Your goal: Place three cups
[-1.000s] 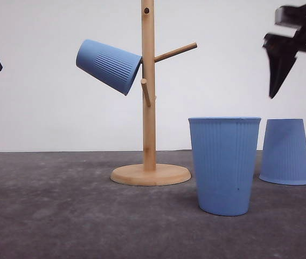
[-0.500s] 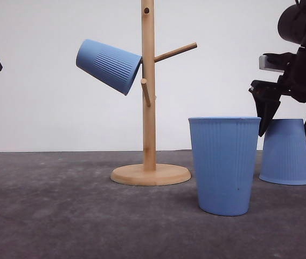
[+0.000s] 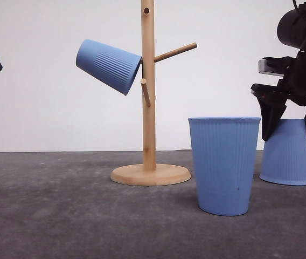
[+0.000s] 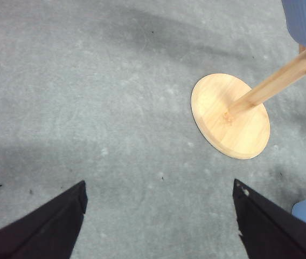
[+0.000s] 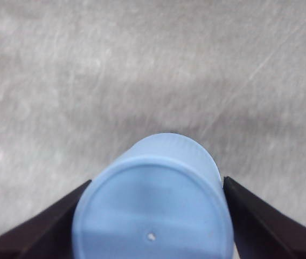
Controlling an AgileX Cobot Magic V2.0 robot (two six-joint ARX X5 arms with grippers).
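Plain white wall (image 3: pixel 45 97) — grey tabletop (image 3: pixel 61 216)

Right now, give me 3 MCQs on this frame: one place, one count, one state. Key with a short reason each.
1. Where is the hung cup?
A. on a peg of the wooden rack
B. lying on the table
C. stacked in another cup

2. How many blue cups are in the front view?
A. one
B. two
C. three

3. How does the right gripper stand to the upside-down cup?
A. shut, well away from it
B. open, jaws either side of it
C. carrying it high above the rack

Key:
1 A, it hangs tilted off the rack's left side.
2 C, one hung, an upright cup in front, one inverted at right.
3 B, the right wrist view shows a jaw on each side of the cup's base.
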